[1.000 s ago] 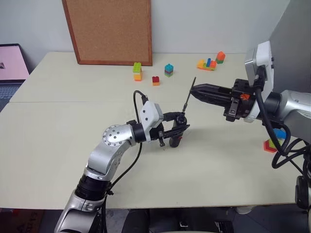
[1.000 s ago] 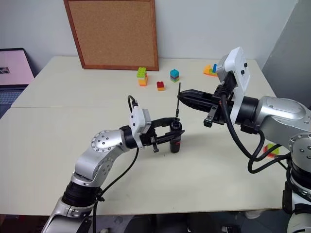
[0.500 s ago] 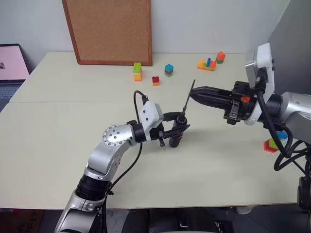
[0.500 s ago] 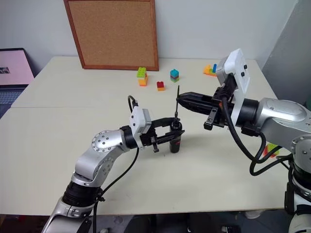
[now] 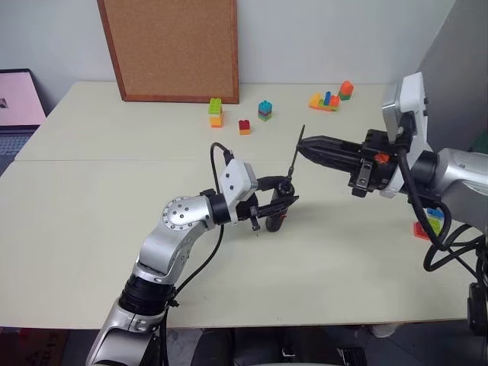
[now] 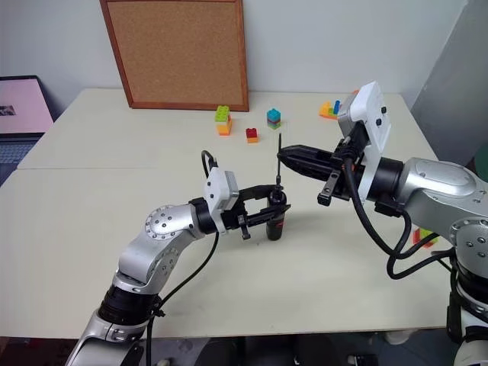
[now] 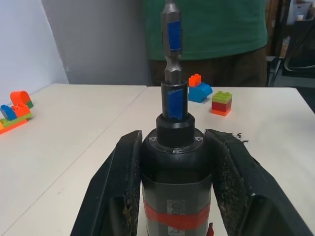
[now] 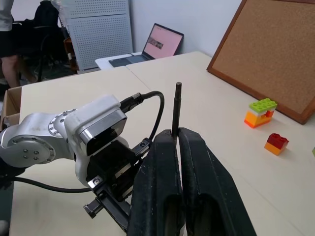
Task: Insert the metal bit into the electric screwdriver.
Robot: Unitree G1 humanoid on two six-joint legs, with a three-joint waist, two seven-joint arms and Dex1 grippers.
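Since the earlier frames the right arm has shifted only slightly, its white wrist housing tilting a touch, while the bit and both grippers sit almost where they were.

The pale table [image 5: 91,229] spans the scene, with a corkboard [image 5: 169,47] leaning against the far wall and a laptop [image 5: 17,107] at the far left edge. In the left wrist view a person in a green top [image 7: 211,29] stands beyond the table.

The left gripper [image 6: 273,211], reaching in from the near left toward the middle of the table, is clenched on the electric screwdriver [image 7: 175,187]; its two black fingers press the tool's body from either side, and the tool stands upright with its base well clear of the tabletop. A red band circles it low down.

The right gripper [image 5: 303,148], coming from the right, has its fingers pinched together on the metal bit [image 5: 296,155]. The thin rod stands nearly upright, leaning a little, with its lower end at the screwdriver's top opening. In the left wrist view it rises out of the collar, marked with blue patches.

Small toy block stacks [image 5: 216,111] dot the far side of the table, with more blocks [image 5: 331,97] at the far right and one [image 5: 424,226] beside the right arm.
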